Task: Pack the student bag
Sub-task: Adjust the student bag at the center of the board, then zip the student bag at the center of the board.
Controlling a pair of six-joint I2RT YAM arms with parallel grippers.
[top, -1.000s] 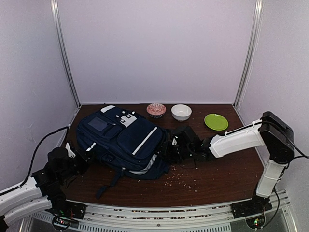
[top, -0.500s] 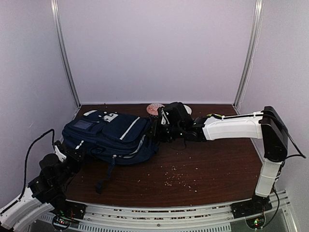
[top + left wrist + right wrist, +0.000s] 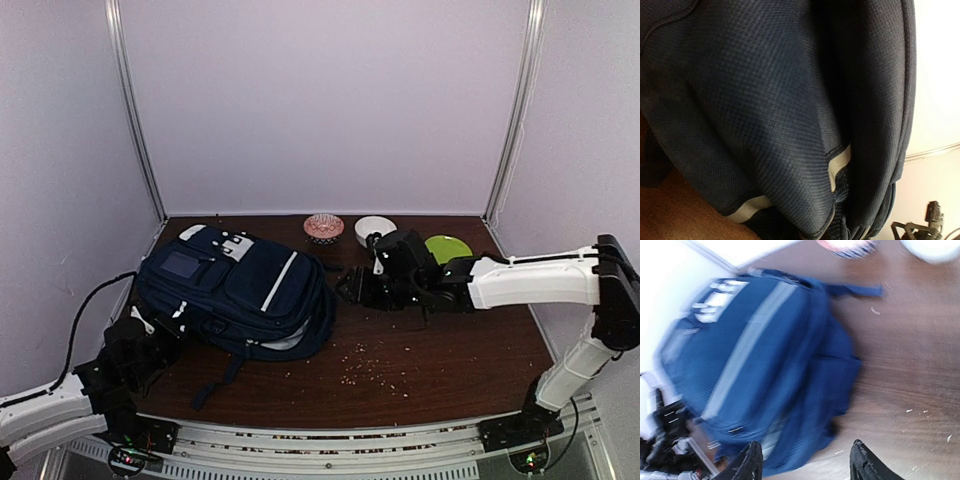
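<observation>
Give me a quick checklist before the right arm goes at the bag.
1. Right gripper open, nothing in it: ok.
2. Left gripper shut at the bag's left edge; fabric actually pinched: cannot tell.
3. Bag mouth open: cannot tell; only a grey strip shows along its near edge.
4. Right wrist view sharp: not ok, blurred.
5. Bag lying on the table: ok.
6. White bowl and plate apart from the right arm: cannot tell; the arm overlaps the plate in the top view.
</observation>
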